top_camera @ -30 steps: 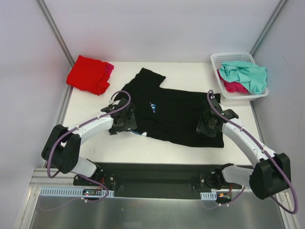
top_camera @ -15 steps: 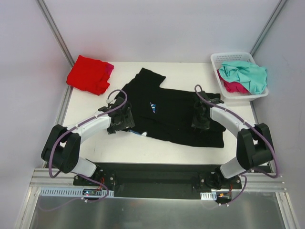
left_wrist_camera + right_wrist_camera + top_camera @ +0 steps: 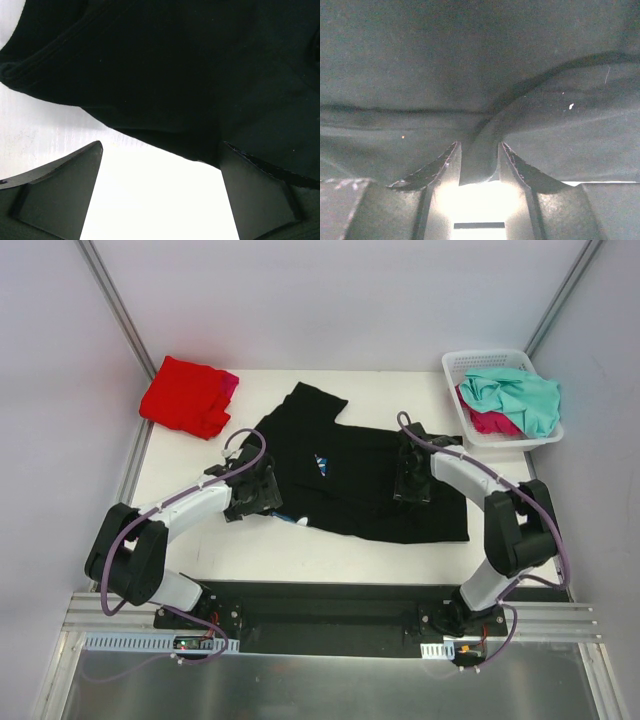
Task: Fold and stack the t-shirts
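"Red cloth first, at the far-left corner. What is it?"

"A bright red folded cloth t-shirt (image 3: 185,395), lying on the white table (image 3: 400,390). A strip of magenta-pink cloth (image 3: 231,384) shows at its right edge. It is well apart from both arms."

"Next item to the right?"

"The left gripper (image 3: 262,495), low at the left edge of the large black cloth t-shirt (image 3: 360,485). In its wrist view the fingers (image 3: 60,190) stand wide apart, with bare table between them and nothing held. The black hem lies just past the fingertips; I cannot tell whether it touches them."

"How does the black shirt lie?"

"It is spread across the middle of the table, one sleeve pointing to the far side. The small blue-and-white logo faces up, left of centre."

"And the other arm?"

"The right gripper (image 3: 410,485) is down on the right half of the same shirt. Its jaws are narrow. The wrist view shows a raised fold of black cloth at the parted fingertips — not yet gripped."

"Far right?"

"A white plastic lattice basket (image 3: 455,365) at the far-right corner. Inside, a crumpled teal-mint cloth t-shirt (image 3: 520,395) lies over a magenta-pink cloth t-shirt (image 3: 488,423) — both unfolded, neither near a gripper."
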Action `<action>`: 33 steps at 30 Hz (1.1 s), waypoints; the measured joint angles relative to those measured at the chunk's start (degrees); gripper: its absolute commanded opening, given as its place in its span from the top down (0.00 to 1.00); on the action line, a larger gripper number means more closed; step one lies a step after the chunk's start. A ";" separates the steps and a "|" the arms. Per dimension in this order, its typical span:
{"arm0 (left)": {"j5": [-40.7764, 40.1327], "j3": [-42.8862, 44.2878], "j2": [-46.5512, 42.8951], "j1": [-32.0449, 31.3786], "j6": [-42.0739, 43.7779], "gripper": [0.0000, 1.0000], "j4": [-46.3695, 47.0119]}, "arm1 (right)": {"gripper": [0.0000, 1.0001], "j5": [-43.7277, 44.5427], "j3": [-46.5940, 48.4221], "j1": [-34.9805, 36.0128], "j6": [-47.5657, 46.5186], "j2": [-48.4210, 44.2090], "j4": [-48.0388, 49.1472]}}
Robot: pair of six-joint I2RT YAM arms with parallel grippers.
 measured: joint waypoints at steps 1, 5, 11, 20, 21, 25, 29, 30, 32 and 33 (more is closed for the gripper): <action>0.00 -0.04 0.00 0.00 0.00 0.01 -0.02 | 0.62 0.04 0.00 0.13 -0.07 -0.79 -0.61; 0.02 -0.04 0.00 0.00 0.00 0.01 0.07 | 0.62 0.50 0.00 0.39 -0.48 -4.85 -3.30; 0.02 -0.04 -0.02 0.00 0.02 0.01 0.09 | 0.62 2.05 -1.44 0.57 -0.44 -8.92 -4.81; 0.09 -0.04 -0.31 0.98 1.01 0.01 0.20 | 0.63 1.38 -3.96 1.75 -0.42 -10.47 -3.54; 0.15 -0.04 -0.31 1.25 1.14 0.01 0.22 | 0.62 1.33 -3.96 1.75 -0.31 -10.40 -3.30; 2.82 -0.04 -0.15 4.42 2.03 0.05 1.44 | 0.62 1.60 -5.03 1.73 0.79 -10.40 -2.36; 7.61 -0.09 1.95 8.59 3.06 0.04 4.59 | 0.62 2.16 -8.28 1.42 2.19 -12.50 -2.49; 8.39 -0.09 2.71 9.29 3.23 0.04 5.07 | 0.62 2.34 -8.72 1.29 2.36 -13.27 -2.91; 9.11 -0.09 3.78 10.23 3.63 0.05 5.42 | 0.62 2.82 -8.85 1.11 2.51 -14.62 -3.50; 9.40 -0.09 3.96 10.38 3.98 0.05 5.53 | 0.62 2.99 -8.85 1.11 2.58 -15.17 -3.56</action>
